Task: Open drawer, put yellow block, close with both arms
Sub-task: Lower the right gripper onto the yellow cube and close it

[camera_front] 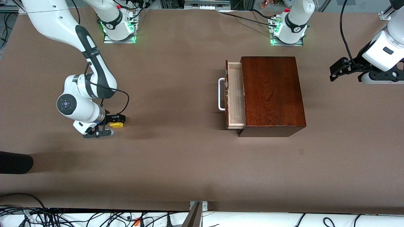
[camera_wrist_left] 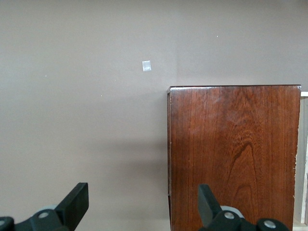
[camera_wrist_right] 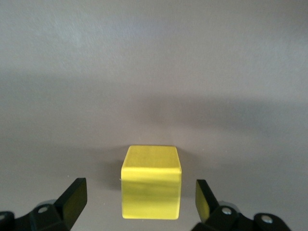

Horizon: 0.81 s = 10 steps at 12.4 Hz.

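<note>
I see the right gripper (camera_front: 109,125) low at the right arm's end of the table, its black fingers (camera_wrist_right: 72,199) spread wide either side of the matte yellow block (camera_front: 116,125), not touching it. The block is well apart from the drawer (camera_front: 236,97), which stands partly out of the polished wooden box (camera_front: 271,94), pale inside, white bar handle (camera_front: 221,94). My left gripper (camera_front: 337,72) waits open past the box.

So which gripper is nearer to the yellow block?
The right. The right gripper sits low with its open fingers either side of the yellow block. The left gripper waits, open, at the left arm's end of the table.
</note>
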Available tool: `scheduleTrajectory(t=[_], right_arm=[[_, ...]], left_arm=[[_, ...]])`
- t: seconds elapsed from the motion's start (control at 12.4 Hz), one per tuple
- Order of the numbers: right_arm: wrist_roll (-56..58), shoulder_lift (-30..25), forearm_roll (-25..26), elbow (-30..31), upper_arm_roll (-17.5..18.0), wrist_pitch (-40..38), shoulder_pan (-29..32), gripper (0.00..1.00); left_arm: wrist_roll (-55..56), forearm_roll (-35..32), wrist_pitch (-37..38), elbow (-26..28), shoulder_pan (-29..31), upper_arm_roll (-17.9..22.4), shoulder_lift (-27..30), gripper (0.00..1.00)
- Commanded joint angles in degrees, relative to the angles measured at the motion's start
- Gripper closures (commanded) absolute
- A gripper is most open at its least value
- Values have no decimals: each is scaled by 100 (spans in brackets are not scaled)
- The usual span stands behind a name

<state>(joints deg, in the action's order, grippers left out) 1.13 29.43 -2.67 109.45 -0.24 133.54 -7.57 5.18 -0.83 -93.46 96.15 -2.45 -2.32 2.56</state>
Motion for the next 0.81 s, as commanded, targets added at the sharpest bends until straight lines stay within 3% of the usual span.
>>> scheduleTrajectory(t=[0.0,0.24,0.4,0.56,0.73], right_arm=[[-60,-51,-119,181,-3,93,19,2],[-69,-60,-119,269,-11,93,37,15],[-69,-42,-119,269,-3,93,46,33],[-26,-51,-119,269,-11,93,46,59],[1,-86,-111,217,-12,23,46,70]], left_arm=[[-114,118,82,-26,-81,-40,43,0],[-123,118,73,-44,-89,-58,52,0],[-123,118,143,-79,-89,-50,52,0],[-114,118,161,-123,-124,-67,52,0],[-105,118,161,-132,-142,-67,43,0]])
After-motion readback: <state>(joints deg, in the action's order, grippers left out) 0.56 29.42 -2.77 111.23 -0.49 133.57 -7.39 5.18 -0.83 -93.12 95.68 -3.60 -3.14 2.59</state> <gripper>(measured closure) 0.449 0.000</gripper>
